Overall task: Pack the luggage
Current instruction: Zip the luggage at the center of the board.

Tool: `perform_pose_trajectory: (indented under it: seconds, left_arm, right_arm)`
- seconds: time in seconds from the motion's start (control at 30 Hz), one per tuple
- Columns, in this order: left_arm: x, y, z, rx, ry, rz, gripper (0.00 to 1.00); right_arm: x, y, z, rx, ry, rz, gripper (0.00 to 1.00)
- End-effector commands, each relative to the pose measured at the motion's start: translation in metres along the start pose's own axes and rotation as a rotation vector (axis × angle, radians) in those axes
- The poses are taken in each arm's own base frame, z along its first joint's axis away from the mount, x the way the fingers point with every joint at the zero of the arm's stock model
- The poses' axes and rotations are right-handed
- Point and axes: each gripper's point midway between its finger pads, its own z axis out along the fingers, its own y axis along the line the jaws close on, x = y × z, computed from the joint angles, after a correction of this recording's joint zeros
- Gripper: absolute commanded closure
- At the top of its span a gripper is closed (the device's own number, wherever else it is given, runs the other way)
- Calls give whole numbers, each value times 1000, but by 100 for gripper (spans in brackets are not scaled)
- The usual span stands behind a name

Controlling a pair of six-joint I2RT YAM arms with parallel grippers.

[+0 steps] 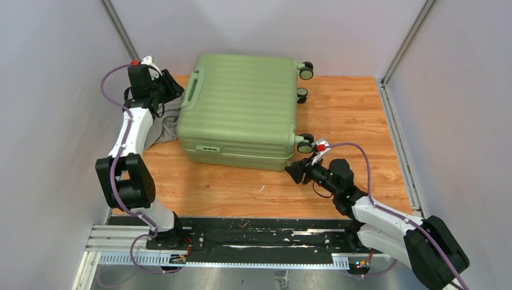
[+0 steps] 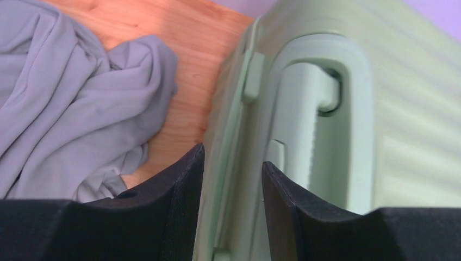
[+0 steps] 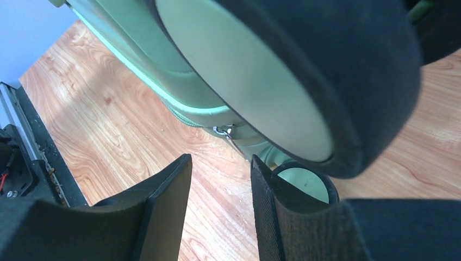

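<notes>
Revealing luggage [image 3: 125,38] zipper pull [image 3: 224,130], right wrist only

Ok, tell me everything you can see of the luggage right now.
The luggage is a light-green, ribbed hard shell, looks closed, lying flat on the wooden table. Side handle faces left, black-and-green wheels right. A grey cloth lies beside its left edge. The left gripper straddles the rim by the handle; the right gripper sits open at the near-right wheel.

Matt ribbed hard-plastic luggage [image 1: 241,103], soft creased grey cloth [image 2: 65,109], wood-grain table [image 1: 350,115] w/ slight sheen, matt black wheel [image 3: 375,76]
</notes>
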Motion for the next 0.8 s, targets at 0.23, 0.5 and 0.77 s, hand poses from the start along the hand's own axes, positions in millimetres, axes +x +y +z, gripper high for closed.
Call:
perform_pose_trajectory:
  seconds: [0.23,0.5,0.77]
  left_arm:
    - [73,19,34,12,183,-27,50]
    - [105,-1,47,140,271,-29,45]
    - [140,-4,47,131,358,21,53]
  right_arm:
    - [5,3,-6,-7,6,29,53]
    - [10,2,-6,-9,22,36,55]
    - [12,2,-6,-8,27,43,57]
